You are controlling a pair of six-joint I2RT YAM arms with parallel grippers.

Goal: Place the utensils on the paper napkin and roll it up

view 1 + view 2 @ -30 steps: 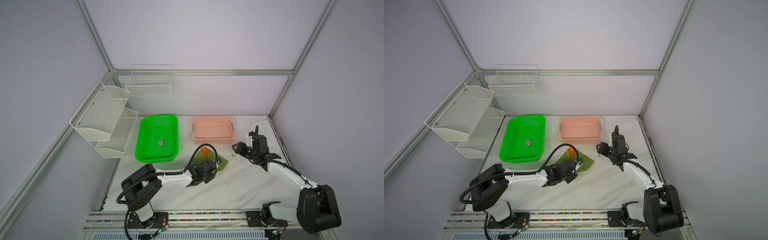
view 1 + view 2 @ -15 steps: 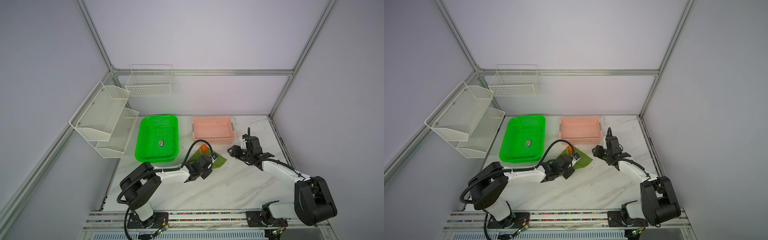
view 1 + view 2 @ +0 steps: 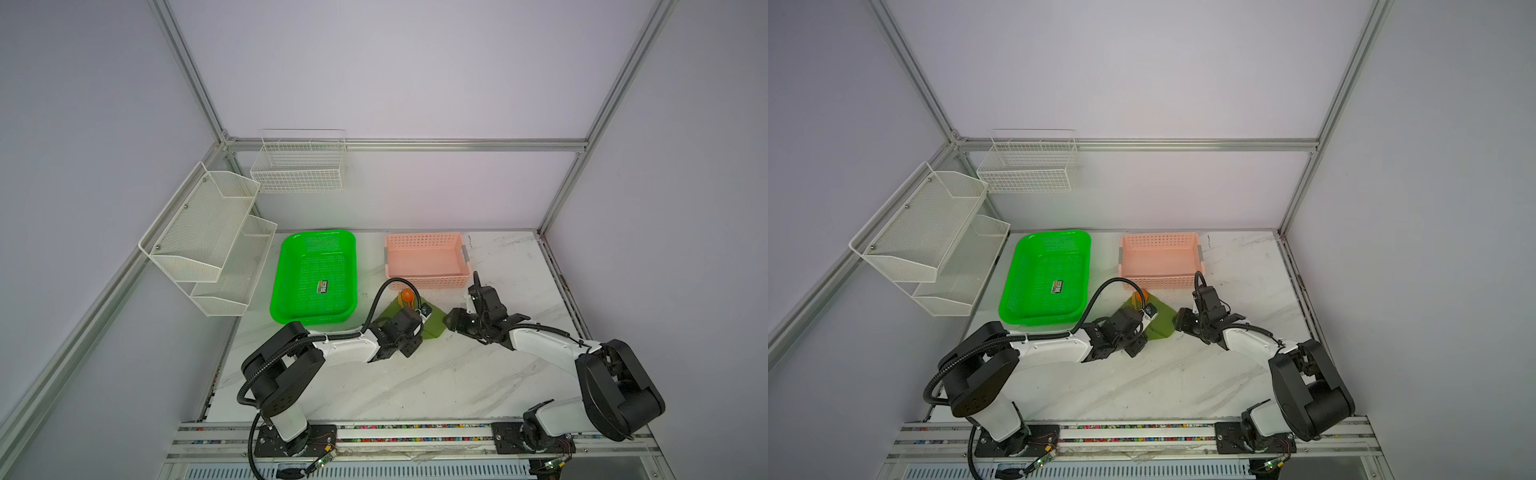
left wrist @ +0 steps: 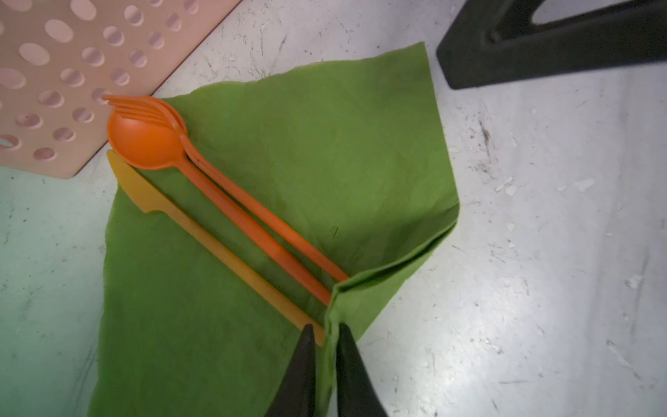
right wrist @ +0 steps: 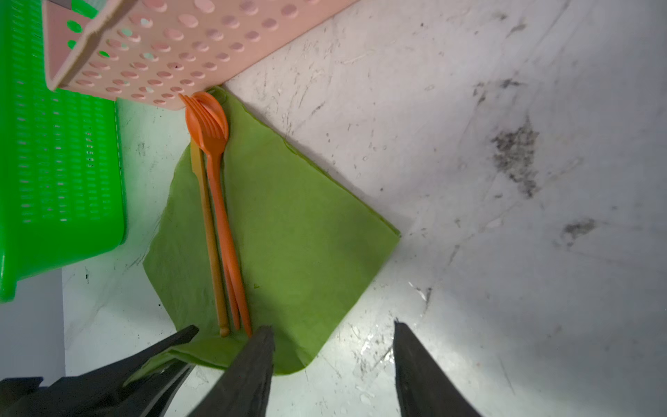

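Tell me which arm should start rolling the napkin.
Left. The left gripper pinches a folded corner of the paper napkin at the handle ends of the utensils; the right gripper hangs open, holding nothing.

L gripper (image 4: pixel 325 326) low, jaws pinching paper napkin (image 4: pixel 325 144), R gripper (image 5: pixel 331 326) close by, jaws apart

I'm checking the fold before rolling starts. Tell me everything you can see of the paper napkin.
The paper napkin is a thin, dull olive-green sheet, lightly creased, lying mostly flat on the white table. Its near corner is folded up over the handle ends of the orange utensils lying on it, and that fold is pinched in the left tool. The opposite corner reaches the pink basket.
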